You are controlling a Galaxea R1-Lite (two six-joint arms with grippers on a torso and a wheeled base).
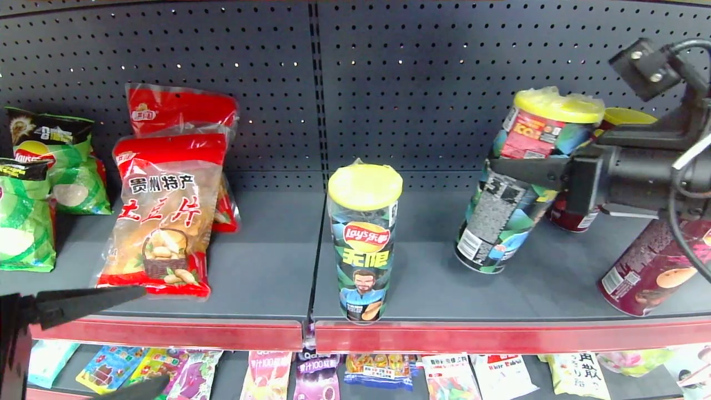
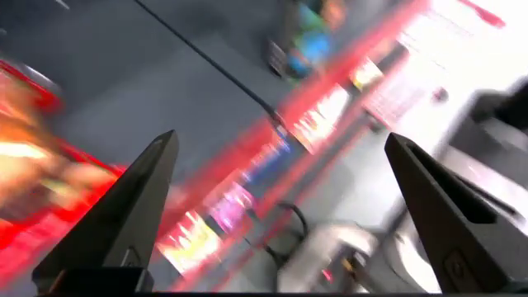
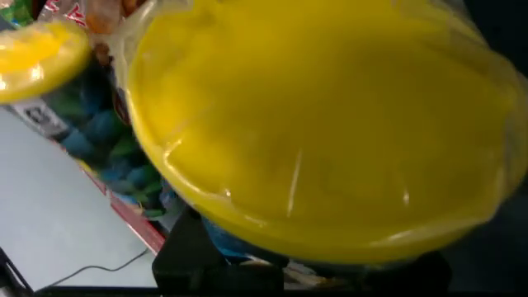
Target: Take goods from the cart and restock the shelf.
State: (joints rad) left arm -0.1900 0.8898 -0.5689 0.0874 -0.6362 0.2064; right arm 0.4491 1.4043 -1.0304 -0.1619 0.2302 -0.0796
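Your right gripper (image 1: 519, 166) is shut around a tall chip can (image 1: 500, 222) on the right part of the shelf (image 1: 444, 278). The can has a yellow lid (image 3: 322, 124) and it leans, with its top tipped to the right. Its bottom is low by the shelf board, but you cannot tell if it touches. Just behind it stands another can with a yellow lid (image 1: 627, 116). A dark red can (image 1: 650, 266) leans near the front, far to the right.

In the middle of the shelf a third can (image 1: 364, 244) stands straight up at the front edge. To its left are two red bags (image 1: 161, 222), and green bags (image 1: 33, 194) are at the far left.

Your left gripper (image 1: 130, 339) hangs low at the left, in front of the shelf edge. Its jaws are wide apart and hold nothing.
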